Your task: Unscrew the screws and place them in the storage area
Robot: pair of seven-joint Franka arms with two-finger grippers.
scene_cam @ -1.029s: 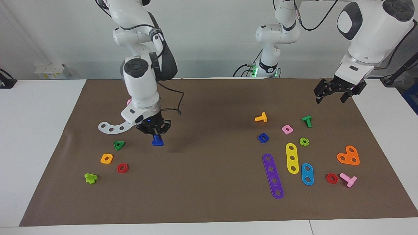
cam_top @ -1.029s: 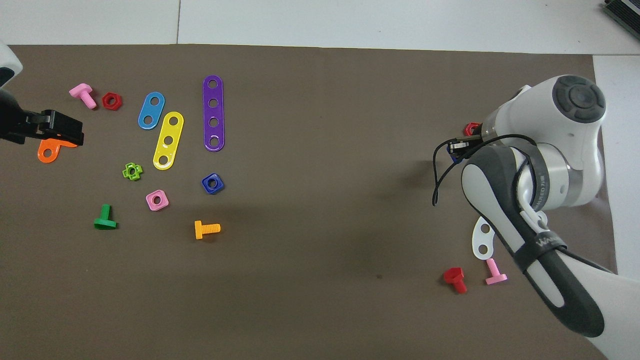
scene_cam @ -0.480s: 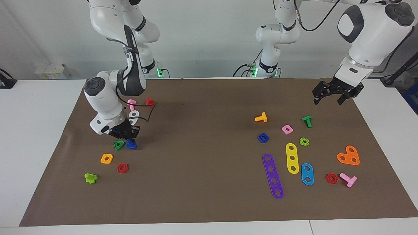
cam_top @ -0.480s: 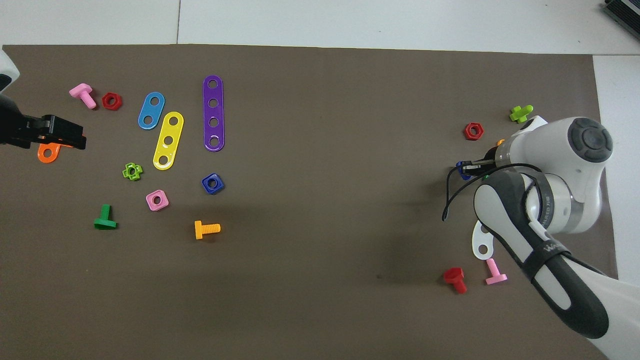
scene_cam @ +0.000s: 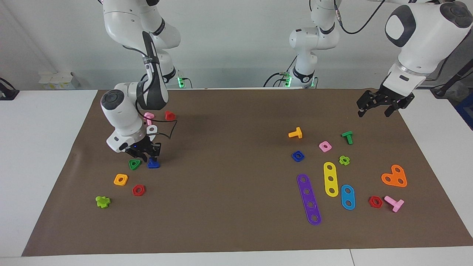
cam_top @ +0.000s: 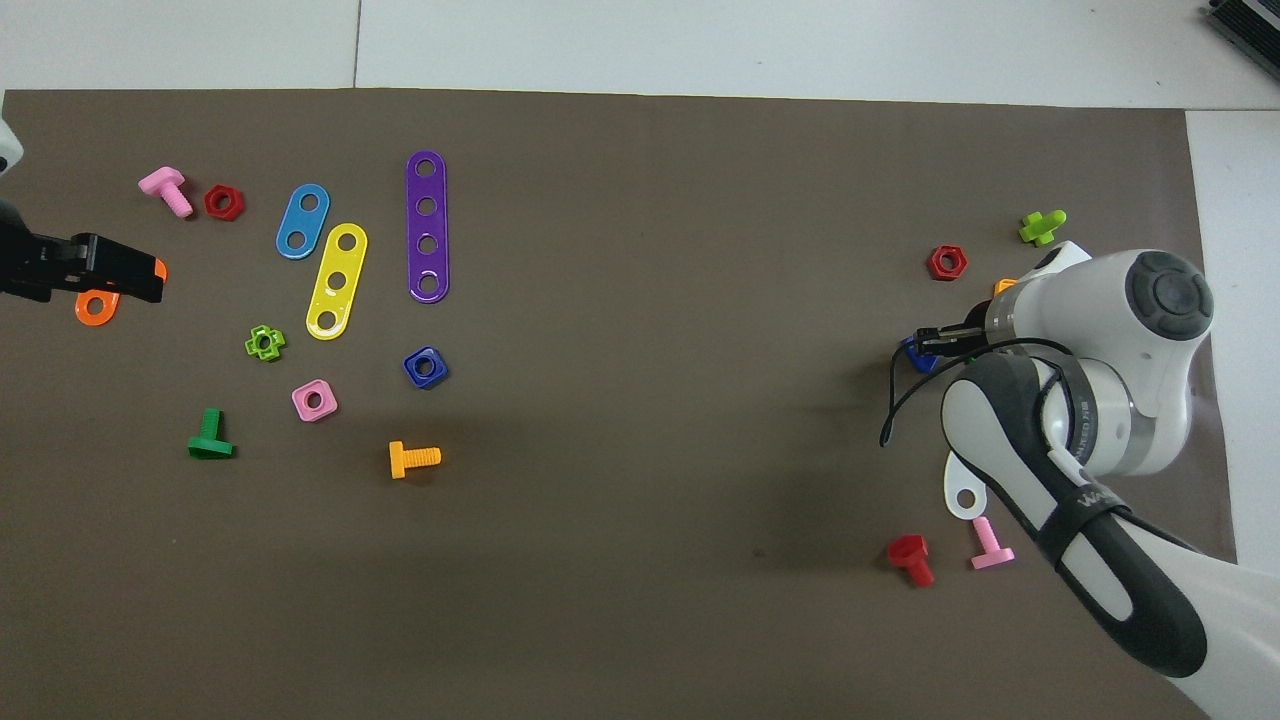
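Note:
The dark-blue bolt (scene_cam: 153, 163) rests on the brown mat (scene_cam: 236, 207) toward the right arm's end, beside a green triangular nut (scene_cam: 134, 164). My right gripper (scene_cam: 147, 154) is low over the bolt and is opening to release it. In the overhead view only an edge of the bolt (cam_top: 912, 357) shows beside the right gripper (cam_top: 940, 342). The matching blue nut (scene_cam: 298, 156) lies alone toward the left arm's end and also shows in the overhead view (cam_top: 425, 367). My left gripper (scene_cam: 374, 110) is open and empty, up in the air over the orange heart plate (cam_top: 95, 308).
Near the bolt lie an orange nut (scene_cam: 121, 179), a red nut (scene_cam: 138, 190) and a lime bolt (scene_cam: 102, 201). A pink bolt (cam_top: 990, 545), a red bolt (cam_top: 910, 558) and a white strip (cam_top: 962, 490) lie nearer to the robots. Around the blue nut lie a purple strip (scene_cam: 309, 199), a yellow strip (scene_cam: 330, 178) and several bolts and nuts.
My right gripper carried the blue bolt toward the right arm's end and lowered it onto the mat beside the green triangular nut. The left gripper stayed almost still.

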